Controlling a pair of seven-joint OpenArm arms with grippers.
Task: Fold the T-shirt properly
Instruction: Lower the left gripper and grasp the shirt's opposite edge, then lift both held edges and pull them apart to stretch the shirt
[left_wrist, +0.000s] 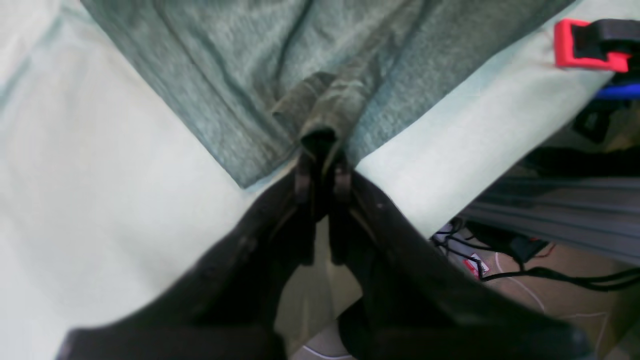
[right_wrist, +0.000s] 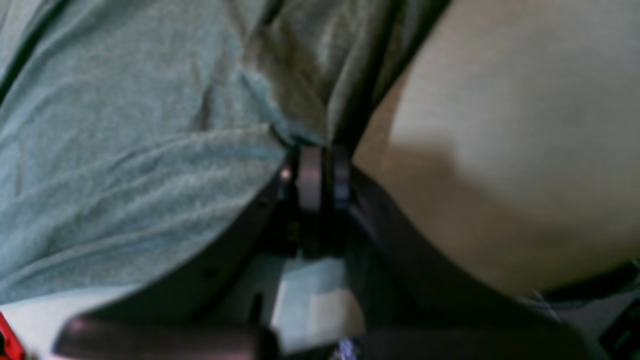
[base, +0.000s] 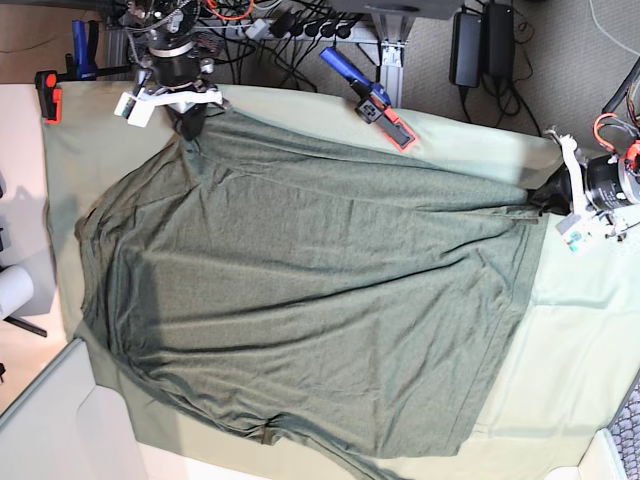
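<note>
Grey-green knit, the T-shirt lay spread across the pale green tabletop; the left claw was clamped on a bunched fold at the shirt's hem corner; the right claw was pinched on fabric at the opposite corner; a red clamp sat beyond the shirt.

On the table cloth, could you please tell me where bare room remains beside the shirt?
The table cloth lies bare past the T-shirt hem by the left claw, and in a thin strip by the red clamp. Elsewhere the shirt covers most of it.
</note>
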